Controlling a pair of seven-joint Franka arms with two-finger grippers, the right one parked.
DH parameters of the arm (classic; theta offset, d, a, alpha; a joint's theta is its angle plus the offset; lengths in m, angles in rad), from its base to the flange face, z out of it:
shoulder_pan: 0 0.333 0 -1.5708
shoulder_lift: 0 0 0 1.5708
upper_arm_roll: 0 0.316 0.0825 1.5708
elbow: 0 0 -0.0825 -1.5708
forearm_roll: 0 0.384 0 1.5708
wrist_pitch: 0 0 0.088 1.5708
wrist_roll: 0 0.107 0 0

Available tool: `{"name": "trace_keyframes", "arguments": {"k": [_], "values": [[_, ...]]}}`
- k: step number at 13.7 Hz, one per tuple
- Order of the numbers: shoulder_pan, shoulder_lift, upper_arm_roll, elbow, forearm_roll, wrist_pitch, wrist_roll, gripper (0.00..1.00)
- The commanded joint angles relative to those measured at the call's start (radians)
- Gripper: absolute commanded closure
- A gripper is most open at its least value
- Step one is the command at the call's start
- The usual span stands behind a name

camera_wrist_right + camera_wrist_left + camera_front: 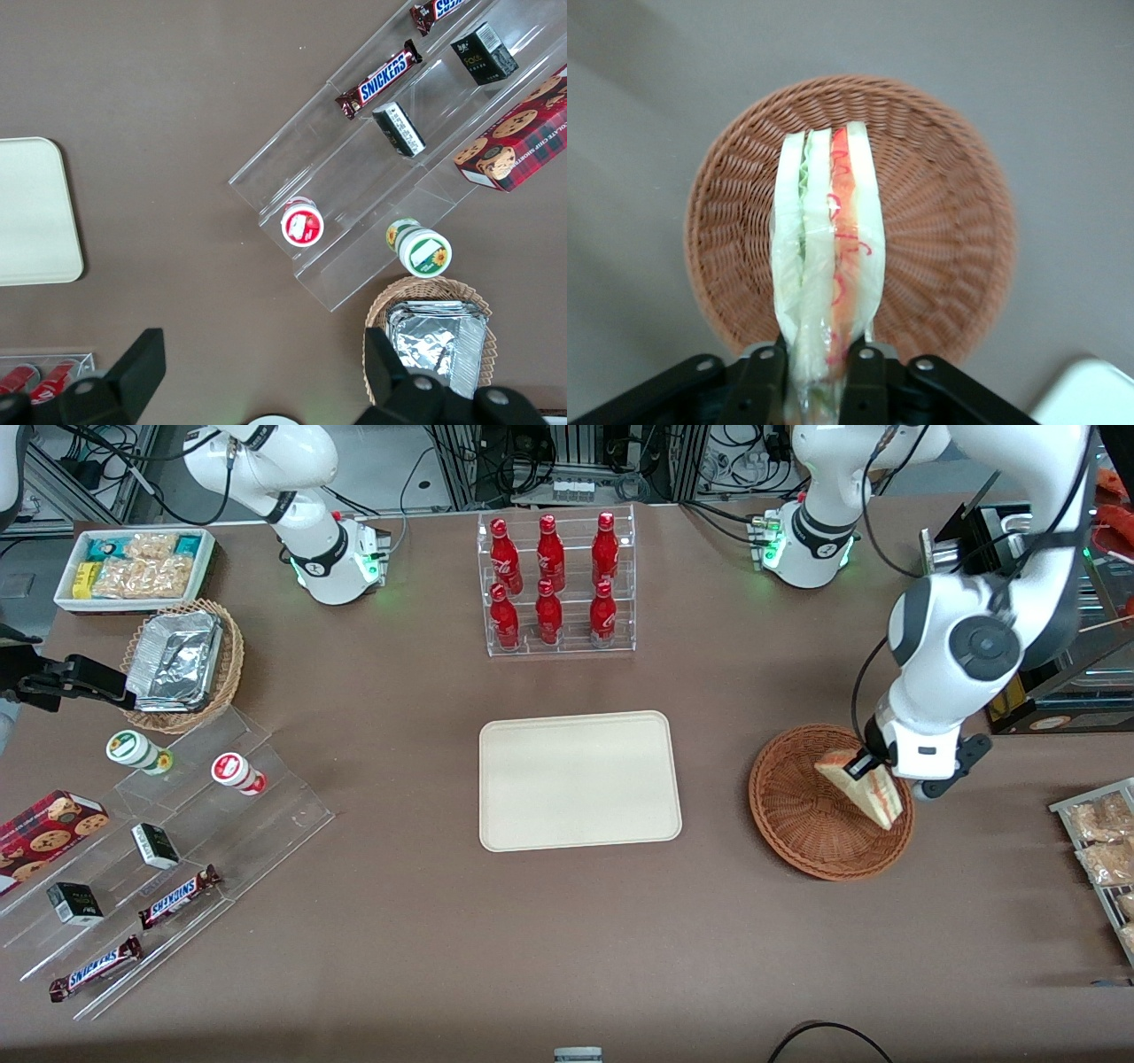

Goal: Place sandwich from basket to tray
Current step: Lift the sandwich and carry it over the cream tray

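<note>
Spanning brown table (567,921), claw (861,764) above

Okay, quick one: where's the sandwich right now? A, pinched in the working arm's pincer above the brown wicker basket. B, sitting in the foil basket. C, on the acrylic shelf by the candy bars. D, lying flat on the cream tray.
A: the pincer is shut on the sandwich, holding it over the basket; the tray is bare.
</note>
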Motion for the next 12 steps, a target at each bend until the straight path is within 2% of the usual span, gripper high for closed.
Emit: {"name": "trace_keyframes", "arguments": {"k": [1,3,7,10,12], "values": [[-0.014,0.016,-0.087,0.229,0.018,-0.226,-0.006,1.00],[-0.014,0.032,-0.205,0.325,0.010,-0.268,-0.009,1.00],[-0.016,0.131,-0.406,0.386,0.024,-0.254,-0.008,1.00],[-0.046,0.260,-0.509,0.437,0.117,-0.241,-0.043,1.00],[-0.110,0.346,-0.509,0.486,0.169,-0.241,-0.092,1.00]]}}
